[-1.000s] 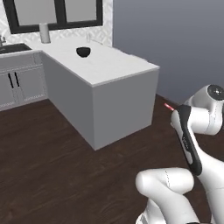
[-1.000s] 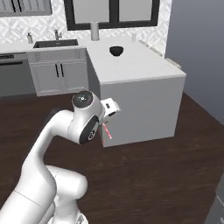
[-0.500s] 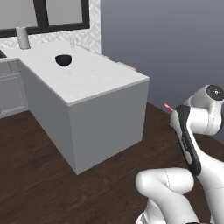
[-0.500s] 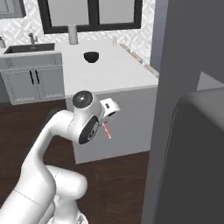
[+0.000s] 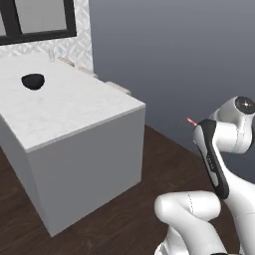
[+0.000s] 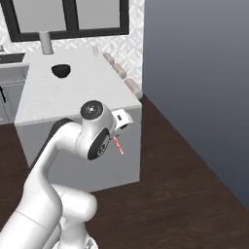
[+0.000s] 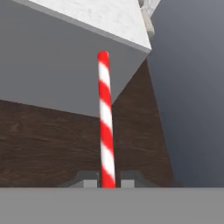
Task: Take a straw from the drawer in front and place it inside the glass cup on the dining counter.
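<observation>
My gripper (image 7: 108,181) is shut on the straw (image 7: 105,118), a thin red-and-white striped stick that runs straight out from between the fingertips (image 7: 90,180). In the right base view the straw (image 6: 118,144) slants down from the hand, held in front of the dining counter (image 6: 73,97). Its tip (image 5: 191,121) peeks out beside the arm in the left base view. The glass cup (image 6: 96,50) stands small and clear at the far end of the white marble top (image 5: 74,109). The drawer is out of view.
A dark bowl (image 5: 33,80) (image 6: 61,70) sits on the counter, and a paper towel roll (image 6: 45,42) stands at its back. Beige stools (image 6: 133,87) line the counter's right side below a dark grey wall (image 6: 194,73). Dark wood floor (image 5: 124,219) lies around the counter.
The whole picture has shifted: the base has driven and turned, so the counter looks closer and the kitchen cabinets have almost left the views. The arm keeps its pose, holding the straw.
</observation>
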Controlling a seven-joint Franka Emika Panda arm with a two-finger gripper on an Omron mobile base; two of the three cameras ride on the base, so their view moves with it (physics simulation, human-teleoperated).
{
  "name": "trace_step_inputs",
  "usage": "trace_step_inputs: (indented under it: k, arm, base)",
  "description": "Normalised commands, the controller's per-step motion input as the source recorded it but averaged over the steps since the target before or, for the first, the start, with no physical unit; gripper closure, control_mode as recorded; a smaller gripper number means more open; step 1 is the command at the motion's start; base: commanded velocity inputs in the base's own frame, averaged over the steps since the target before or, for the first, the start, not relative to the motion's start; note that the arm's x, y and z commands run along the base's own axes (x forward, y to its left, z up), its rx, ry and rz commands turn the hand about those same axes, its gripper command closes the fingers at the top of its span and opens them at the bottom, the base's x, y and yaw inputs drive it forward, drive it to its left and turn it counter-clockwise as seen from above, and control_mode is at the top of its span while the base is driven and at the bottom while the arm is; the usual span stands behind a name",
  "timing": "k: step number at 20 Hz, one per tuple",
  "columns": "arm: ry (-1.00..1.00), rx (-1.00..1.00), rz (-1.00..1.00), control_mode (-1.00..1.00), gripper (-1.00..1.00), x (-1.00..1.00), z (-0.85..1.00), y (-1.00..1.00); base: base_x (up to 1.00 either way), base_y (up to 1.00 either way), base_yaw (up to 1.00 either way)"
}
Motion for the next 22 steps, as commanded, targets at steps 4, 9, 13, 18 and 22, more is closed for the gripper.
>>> trace_step_inputs:
  k: [4, 9, 13, 18, 22]
  arm:
    - [0.00, 0.00, 0.00, 1.00, 1.00, 0.00, 0.00, 0.00]
    - [0.00, 0.00, 0.00, 1.00, 1.00, 0.00, 0.00, 0.00]
    - [0.00, 0.00, 0.00, 1.00, 1.00, 0.00, 0.00, 0.00]
    - [0.00, 0.00, 0.00, 1.00, 1.00, 0.00, 0.00, 0.00]
    - [0.00, 0.00, 0.00, 1.00, 1.00, 0.00, 0.00, 0.00]
  base:
    - [1.00, -0.86, -0.06]
    - [1.00, -0.82, 0.00]
    - [1.00, -0.78, 0.00]
    - [1.00, -0.65, 0.06]
    - [1.00, -0.55, 0.19]
